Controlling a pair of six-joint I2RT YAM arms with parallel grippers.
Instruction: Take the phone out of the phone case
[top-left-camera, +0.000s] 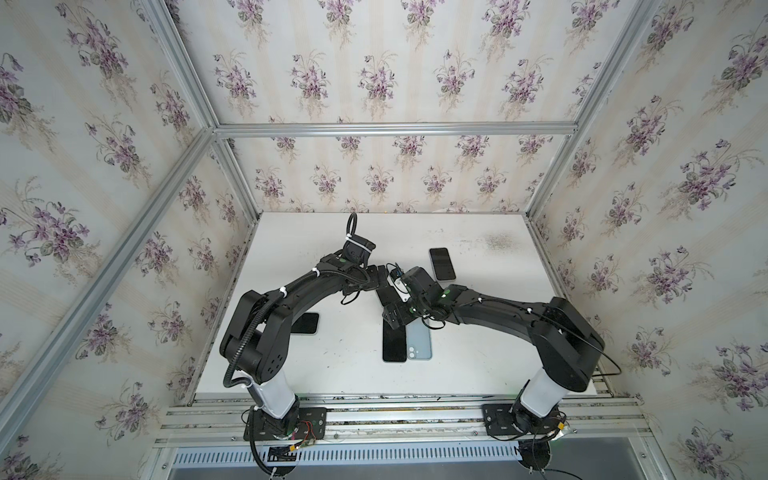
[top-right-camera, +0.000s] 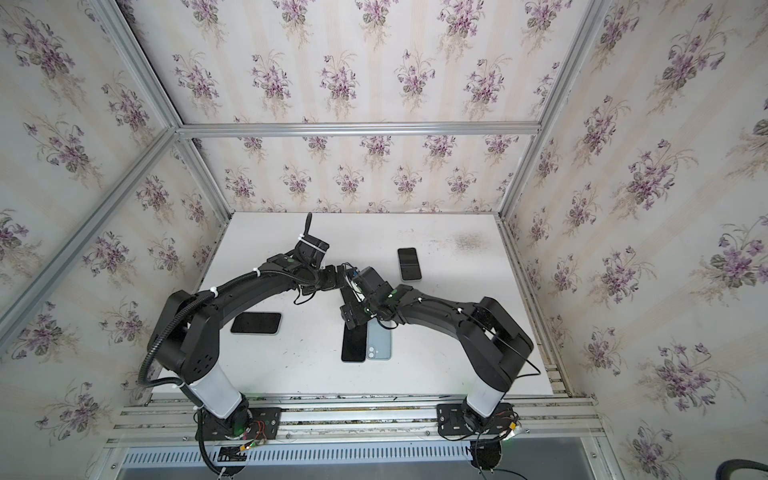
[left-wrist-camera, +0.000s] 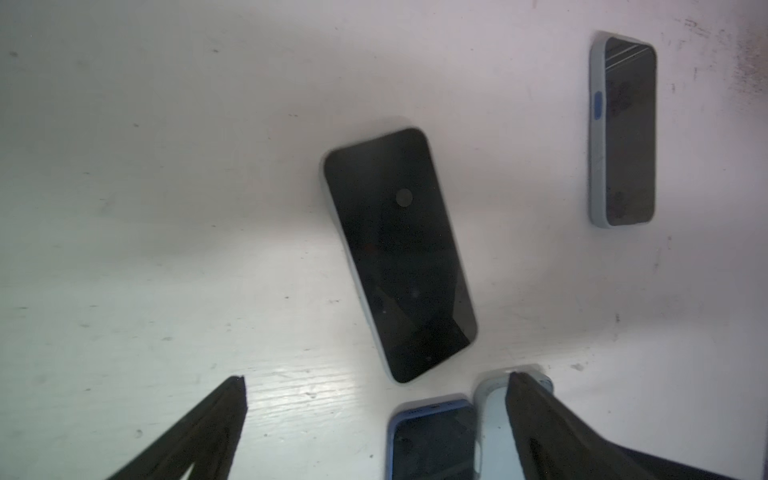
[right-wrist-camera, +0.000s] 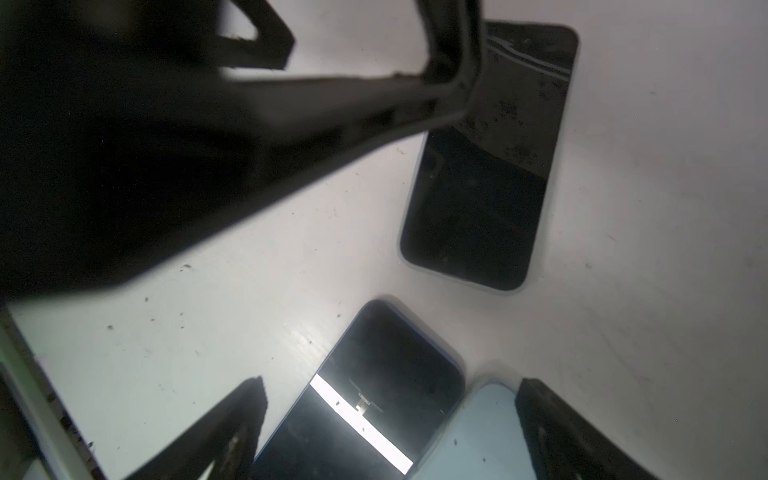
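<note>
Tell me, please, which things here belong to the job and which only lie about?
Job, likely: middle phone, left gripper, right gripper, both open over it.
Lying about: blue-cased phone, light-blue phone beside it, far phone, phone by the left arm.

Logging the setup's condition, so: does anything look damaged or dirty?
The far phone has pale streaks and specks on its screen; cracks or reflections, I cannot tell. A dark smudge marks the table near its far right corner.
</note>
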